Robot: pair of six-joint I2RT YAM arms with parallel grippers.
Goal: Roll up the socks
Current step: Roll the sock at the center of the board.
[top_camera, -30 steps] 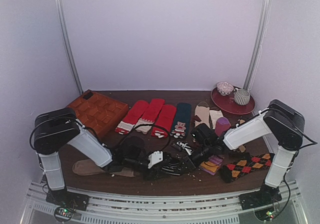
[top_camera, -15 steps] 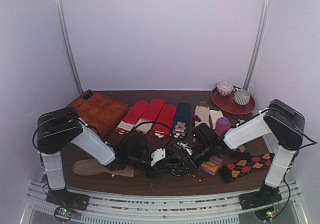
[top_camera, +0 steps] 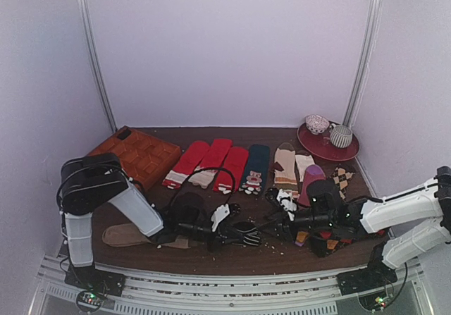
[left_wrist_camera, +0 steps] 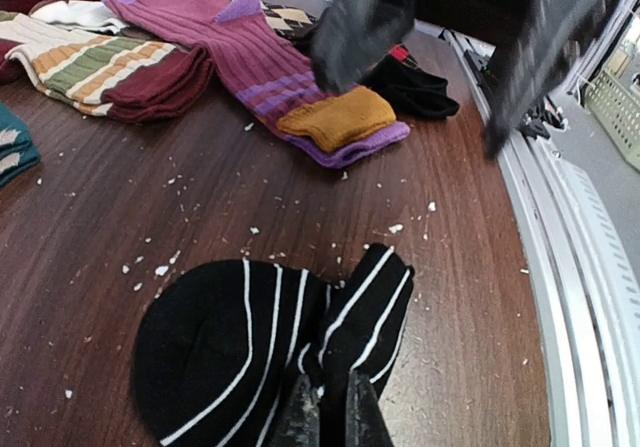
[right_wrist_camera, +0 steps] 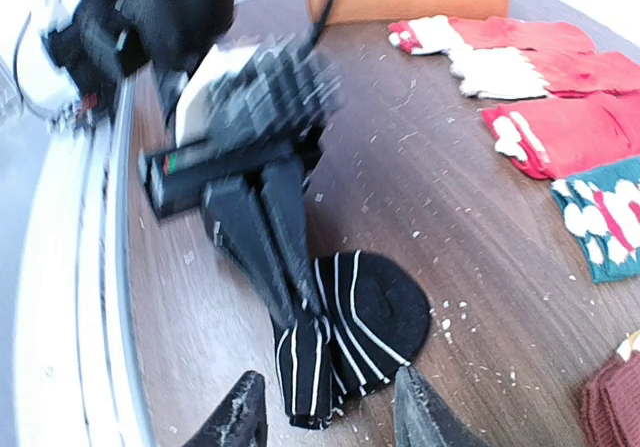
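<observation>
As I look down from above, the socks (top_camera: 244, 236) lie near the front edge of the tabletop (top_camera: 211, 256); through the left wrist, the left end effector (left_wrist_camera: 328, 395) is clamped on their striped fold; through the right wrist, the right end effector (right_wrist_camera: 328, 379) gapes empty just short of them.

White link shells and black joint housings are seen on left arm (top_camera: 137, 215) and right arm (top_camera: 396, 209). Black base plates (top_camera: 95, 281) are fitted under both. Left hand (left_wrist_camera: 330, 414) fingers: dark grey. Right hand (right_wrist_camera: 325, 417) fingers: black, rough-textured. White plate (top_camera: 220, 217) is mounted at left wrist.
</observation>
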